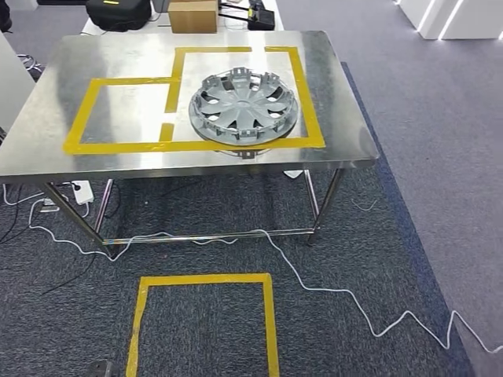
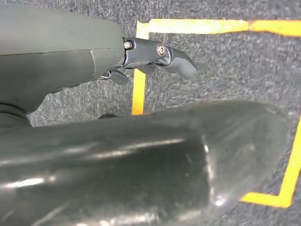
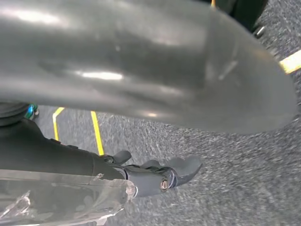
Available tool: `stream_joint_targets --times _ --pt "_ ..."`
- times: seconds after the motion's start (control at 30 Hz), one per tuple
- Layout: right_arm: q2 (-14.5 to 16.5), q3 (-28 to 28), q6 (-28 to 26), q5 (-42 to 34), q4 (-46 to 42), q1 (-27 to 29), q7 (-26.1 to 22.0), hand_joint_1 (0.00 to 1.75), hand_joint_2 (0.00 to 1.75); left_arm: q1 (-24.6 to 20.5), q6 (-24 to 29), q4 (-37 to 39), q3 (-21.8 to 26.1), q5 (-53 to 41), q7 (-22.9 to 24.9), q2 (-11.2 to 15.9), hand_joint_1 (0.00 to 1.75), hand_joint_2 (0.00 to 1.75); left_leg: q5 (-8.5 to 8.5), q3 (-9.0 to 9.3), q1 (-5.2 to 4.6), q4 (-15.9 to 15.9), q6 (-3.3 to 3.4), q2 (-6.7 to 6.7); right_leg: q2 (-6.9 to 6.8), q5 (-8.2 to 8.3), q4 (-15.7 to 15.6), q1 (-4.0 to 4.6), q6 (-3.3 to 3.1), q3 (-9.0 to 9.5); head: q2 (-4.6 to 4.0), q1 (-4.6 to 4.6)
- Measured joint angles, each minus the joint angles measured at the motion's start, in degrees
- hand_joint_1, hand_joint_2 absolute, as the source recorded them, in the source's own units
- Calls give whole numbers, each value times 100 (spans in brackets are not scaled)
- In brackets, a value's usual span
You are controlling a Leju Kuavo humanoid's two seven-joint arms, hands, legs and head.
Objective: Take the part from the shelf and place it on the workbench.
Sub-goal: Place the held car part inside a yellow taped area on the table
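While the part (image 1: 243, 106) lies on the workbench (image 1: 53, 145), wrist views show carpet (image 2: 220, 61)

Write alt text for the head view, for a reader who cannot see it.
A grey wheel cover lies flat on a steel workbench, inside the right-hand of two yellow tape outlines, its near edge over the tape. On the grey carpet below, a white cable trails past a yellow tape square.
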Motion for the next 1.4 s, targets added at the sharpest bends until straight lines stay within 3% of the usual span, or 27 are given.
stream_joint_targets --times 0.07,0.1,0.13,0.2,0.23,0.27,0.33,0.4,0.43,0.47,0.5,0.57,0.63,0.73,0.8,0.87,0.9,0.93,0.97,1.0,1.07,1.13,1.17,1.23,1.27,1.3,1.4 --pt "-17 -20 48 -25 2 -17 -60 0 0 -3 -4 0 0 -5 -18 -8 0 0 66 -76 -9 30 -50 100 -211 128 -876 6 8 679 0 19" --pt "-25 -26 66 -38 5 -31 -78 0 0 -5 -5 0 1 -5 -27 -11 0 0 99 -94 -18 44 -81 150 -306 115 -1238 21 -21 920 0 25" --pt "-30 -31 82 -50 8 -45 -92 0 0 -9 -8 0 1 -3 -38 -14 0 0 129 -103 -26 56 -112 196 -365 71 -1460 39 -58 1041 0 36" --pt "-44 -54 100 -69 10 -49 -106 0 0 -20 -16 0 2 3 -55 -25 0 0 188 -116 -22 59 -174 290 -300 93 -1529 63 -183 992 0 38" --pt "-49 -74 103 -76 10 -47 -111 0 0 -25 -19 0 3 6 -62 -28 0 0 151 -142 -12 84 -208 269 -252 134 -1534 61 -238 945 0 38" --pt "-55 -92 105 -82 9 -49 -114 0 0 -24 -21 0 4 8 -66 -32 0 0 22 -191 -4 180 -240 193 -201 192 -1539 56 -298 893 0 32" --pt "-63 -111 105 -81 9 -60 -119 0 0 -8 -21 1 5 9 -72 -37 0 0 -493 -380 5 705 -280 -50 -103 328 -1543 46 -381 755 0 14" --pt "-68 -114 111 -37 9 -57 -71 0 0 5 -21 1 6 2 -74 -42 0 0 -949 -581 4 1428 -289 -179 -12 457 -1535 52 -407 585 0 9" --pt "-70 -114 116 5 9 -50 -22 0 0 5 -20 1 7 -2 -74 -41 0 0 -1004 -606 2 1635 -288 -197 24 518 -1529 56 -407 502 0 9" --pt "-71 -114 121 58 9 -42 34 0 0 2 -19 0 7 -5 -75 -39 0 0 -937 -543 3 1656 -285 -204 54 577 -1521 57 -402 420 0 9" --pt "-72 -114 125 107 10 -37 88 0 0 -1 -15 0 7 -5 -80 -37 0 0 -780 -381 7 1471 -282 -205 77 631 -1508 54 -391 344 0 9" --pt "-76 -112 124 178 11 -36 158 0 0 -13 -3 0 7 -7 -92 -39 0 0 -483 133 23 733 -288 -222 114 721 -1461 53 -338 203 0 3" --pt "-89 -109 126 223 19 -46 194 0 0 -25 19 0 7 -7 -103 -43 0 0 -434 472 28 153 -258 -268 132 810 -1407 69 -273 95 0 -6" --pt "-120 -107 140 262 57 -46 201 0 0 -12 65 0 9 9 -121 -35 0 0 -405 418 19 66 -131 -273 136 917 -1393 67 -191 17 0 -8" --pt "-138 -103 157 290 108 -43 201 0 0 -1 86 0 13 27 -143 -5 0 0 -307 317 25 81 -27 -244 102 639 -1158 51 -131 -93 0 14" --pt "-141 -84 178 320 168 -61 197 0 0 2 102 0 17 41 -169 41 0 0 -194 191 12 88 31 -228 56 62 -469 37 -82 -290 0 42" --pt "-142 -70 189 331 201 -74 189 0 0 4 107 0 21 44 -180 60 0 0 -137 121 -1 92 41 -219 48 -159 -81 32 -69 -367 0 45" --pt "-143 -55 203 340 233 -88 176 0 0 8 113 0 30 48 -187 78 0 0 -81 48 -15 98 46 -210 45 -269 208 31 -67 -383 0 46" --pt "-144 -40 214 348 264 -99 161 0 0 13 119 0 40 48 -192 91 0 0 -29 -22 -29 104 48 -202 44 -251 305 32 -77 -307 0 45" --pt "-146 -26 222 354 294 -109 148 0 0 19 127 0 50 49 -194 102 0 0 22 -90 -44 109 48 -197 44 -141 191 35 -100 -125 0 46" --pt "-158 6 226 368 343 -139 150 0 0 34 136 -1 63 49 -194 116 0 0 119 -199 -68 117 35 -196 34 57 -565 60 -186 487 0 45" --pt "-174 36 216 408 393 -181 219 0 0 56 108 -2 68 41 -181 128 0 0 214 -260 -76 118 -10 -192 12 46 -1328 97 -252 990 0 42" --pt "-184 50 198 432 415 -194 280 0 0 65 73 -2 70 26 -153 134 0 0 259 -276 -70 115 -41 -189 3 7 -1505 115 -269 1076 1 51" --pt "-196 73 141 472 457 -194 402 0 0 90 -15 -3 72 -11 -44 152 0 0 333 -300 -55 106 -109 -187 4 81 -1567 118 -307 1036 1 71" --pt "-206 84 116 489 473 -194 449 0 0 111 -58 -5 73 -34 19 162 0 0 273 -328 -54 140 -143 -197 1 139 -1591 105 -339 999 1 75" --pt "-216 98 97 504 487 -197 482 0 0 139 -95 -7 73 -50 74 170 0 0 104 -379 -51 256 -177 -209 2 213 -1614 89 -374 947 0 60" --pt "-250 138 74 534 517 -198 535 0 0 192 -160 -11 76 -83 151 186 0 0 -743 -652 -26 1191 -267 -230 13 435 -1620 72 -414 710 0 11"
